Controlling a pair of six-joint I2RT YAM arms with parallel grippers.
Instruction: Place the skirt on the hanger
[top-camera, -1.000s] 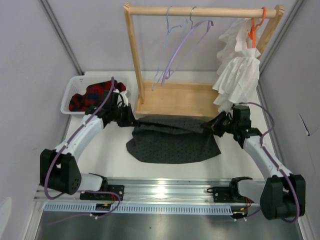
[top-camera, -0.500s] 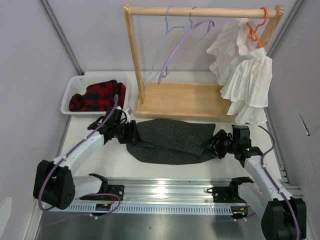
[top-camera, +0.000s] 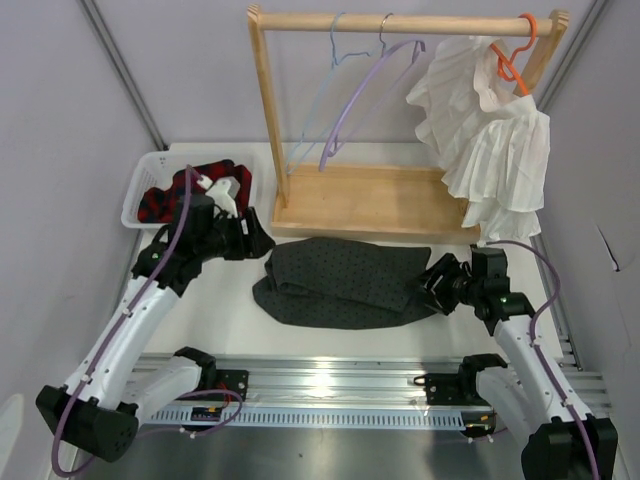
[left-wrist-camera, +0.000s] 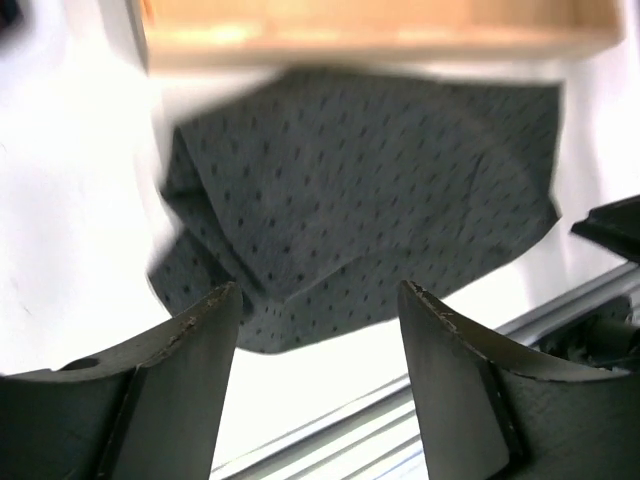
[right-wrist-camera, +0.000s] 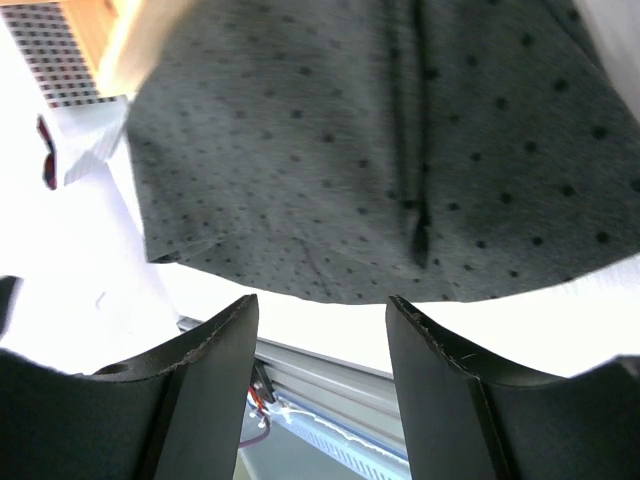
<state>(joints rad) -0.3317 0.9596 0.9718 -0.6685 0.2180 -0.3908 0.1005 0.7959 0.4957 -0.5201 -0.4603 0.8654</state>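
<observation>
At the centre of the top view, the dark charcoal dotted cloth skirt (top-camera: 345, 282) now lies released and flat; the left gripper (left-wrist-camera: 318, 295) and the right gripper (right-wrist-camera: 320, 302) have both sprung apart, holding nothing; the thin pale blue hanger (top-camera: 334, 50) hangs untouched on the wooden rail (top-camera: 440, 23) at upper centre, so the hanging is likely not yet begun.

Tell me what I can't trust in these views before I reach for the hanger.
Skirt: folded over itself in the top view, so its waistband is hidden; the left wrist view is blurred.
Blue hanger: top view only, too thin and pale to trace its lower bar.
Right hand: dark on dark cloth from above; contact unclear.
Plaid garment: partly covered by the left arm, top view.
</observation>
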